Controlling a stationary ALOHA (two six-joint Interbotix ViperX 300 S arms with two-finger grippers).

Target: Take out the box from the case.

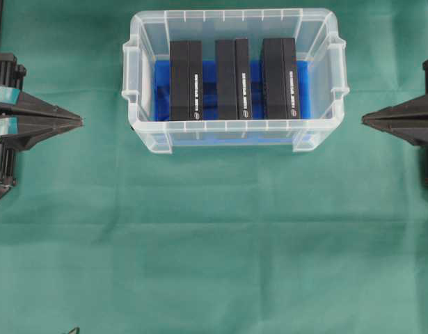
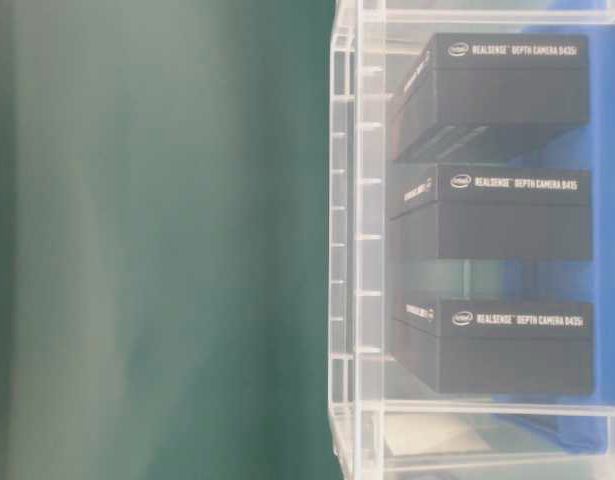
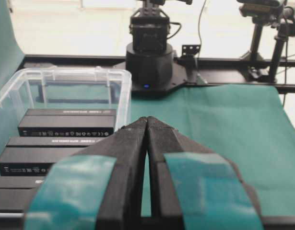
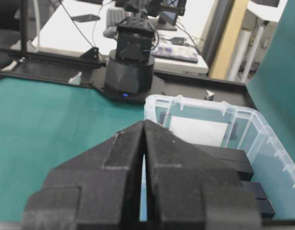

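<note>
Three boxes [image 1: 234, 78] (black) fill one case [image 1: 234, 136].

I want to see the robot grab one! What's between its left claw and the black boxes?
Overhead: bare green cloth, then the case wall, separate the left gripper from the boxes.

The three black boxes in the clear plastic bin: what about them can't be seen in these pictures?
- Overhead view: the white print on the three black cardboard boxes is too small to read.
- Left wrist view: the shut left gripper covers part of the nearest box.
- Right wrist view: the shut right gripper hides most of the boxes.
- All views: the boxes' contents.
</note>
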